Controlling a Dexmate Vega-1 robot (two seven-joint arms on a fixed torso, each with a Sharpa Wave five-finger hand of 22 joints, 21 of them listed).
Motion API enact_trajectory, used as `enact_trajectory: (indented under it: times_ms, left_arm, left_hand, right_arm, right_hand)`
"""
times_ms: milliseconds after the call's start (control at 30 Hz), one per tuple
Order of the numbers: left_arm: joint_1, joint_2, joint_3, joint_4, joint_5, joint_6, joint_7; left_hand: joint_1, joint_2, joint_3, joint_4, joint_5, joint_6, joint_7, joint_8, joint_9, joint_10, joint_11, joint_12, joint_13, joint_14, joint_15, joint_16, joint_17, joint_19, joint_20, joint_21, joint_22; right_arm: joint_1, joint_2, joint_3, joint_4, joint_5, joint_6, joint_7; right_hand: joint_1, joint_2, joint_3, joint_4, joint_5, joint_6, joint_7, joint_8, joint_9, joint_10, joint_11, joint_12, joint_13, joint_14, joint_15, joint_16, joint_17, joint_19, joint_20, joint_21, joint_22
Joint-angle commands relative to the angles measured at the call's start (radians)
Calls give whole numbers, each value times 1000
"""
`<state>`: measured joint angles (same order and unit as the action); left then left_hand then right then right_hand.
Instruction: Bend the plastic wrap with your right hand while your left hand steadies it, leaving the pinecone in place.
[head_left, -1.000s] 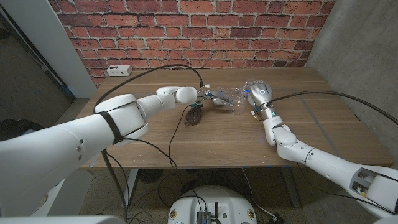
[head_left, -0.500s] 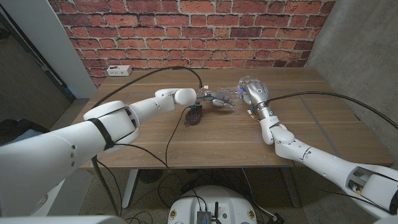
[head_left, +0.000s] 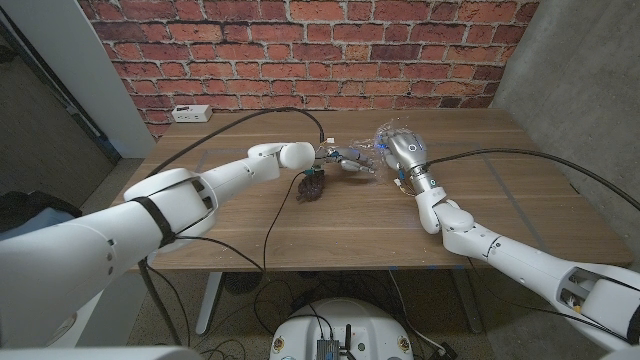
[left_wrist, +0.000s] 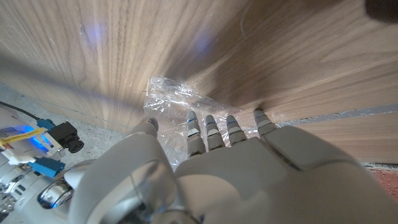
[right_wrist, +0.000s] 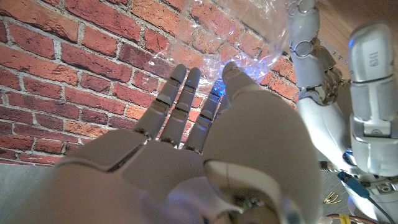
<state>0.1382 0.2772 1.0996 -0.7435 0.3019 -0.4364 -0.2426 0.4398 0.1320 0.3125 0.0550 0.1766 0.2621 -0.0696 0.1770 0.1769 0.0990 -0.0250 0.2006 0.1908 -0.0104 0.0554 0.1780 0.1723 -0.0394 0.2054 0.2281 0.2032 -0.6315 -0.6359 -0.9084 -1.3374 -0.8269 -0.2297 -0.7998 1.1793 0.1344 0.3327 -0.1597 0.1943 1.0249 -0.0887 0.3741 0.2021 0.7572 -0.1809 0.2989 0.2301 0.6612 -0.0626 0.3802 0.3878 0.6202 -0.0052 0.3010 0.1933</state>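
the clear crinkly plastic wrap (head_left: 370, 152) sits at the upper middle of the frame between both hands. the left hand (head_left: 345, 160) presses it down, and the right hand (head_left: 405, 148) holds its raised edge. it looks light, soft and slippery, so grab an edge. the brown pinecone (head_left: 312, 185) sits below.

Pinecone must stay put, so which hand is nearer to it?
Left. The left hand sits just beyond the pinecone; the right hand is farther off, across the plastic wrap.
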Motion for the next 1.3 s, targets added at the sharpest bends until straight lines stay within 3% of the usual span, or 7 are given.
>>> enact_trajectory:
  times_ms: [33,400,800,1200,1300]
  left_arm:
    - [8,0,-14,-3,8,-8,-2]
    - [20,14,-25,-26,4,-5,-6]
    - [54,59,-55,-115,4,19,5]
    - [134,180,-125,-355,0,157,-13]
    - [161,217,-146,-430,6,199,-12]
  left_hand:
    - [-6,-6,1,-3,7,-6,2,5,3,-3,-1,6,3,-3,3,3,2,-3,6,5,2]
    - [-12,-10,-2,-4,7,-6,4,6,3,-4,0,7,3,-2,4,4,3,-5,7,4,2]
    - [-18,-12,-3,-5,8,-3,4,7,3,1,-1,9,3,5,-1,7,3,-4,8,4,2]
    - [-23,-12,-3,-8,8,26,14,18,3,18,4,16,3,11,8,8,3,0,8,7,3]
    - [-31,-10,0,-15,8,92,34,32,3,110,16,45,3,37,9,14,2,7,7,8,2]
  right_arm:
    - [-5,-8,-1,-15,-13,46,21]
    - [2,6,-7,-3,-11,79,47]
    - [16,6,-16,-10,-35,62,108]
    - [15,-2,-20,-25,-59,36,141]
    - [17,-1,-22,-23,-62,33,146]
  right_hand:
    - [10,-1,-6,1,3,2,-10,-2,5,-6,-4,-10,4,12,-173,7,5,5,-10,7,3]
    - [10,1,-13,5,6,-5,-10,-8,5,-31,1,-27,3,11,-173,4,7,4,-8,9,3]
    - [13,6,-17,7,8,-18,-16,-17,6,-63,-5,-47,2,9,-171,0,8,-2,-5,9,4]
    - [14,9,-19,8,10,-17,-15,-18,7,-60,-6,-51,2,8,-172,-3,10,-2,-6,11,4]
    - [14,9,-20,9,10,-14,-16,-18,7,-61,-4,-53,2,8,-172,-3,10,-3,-6,11,4]
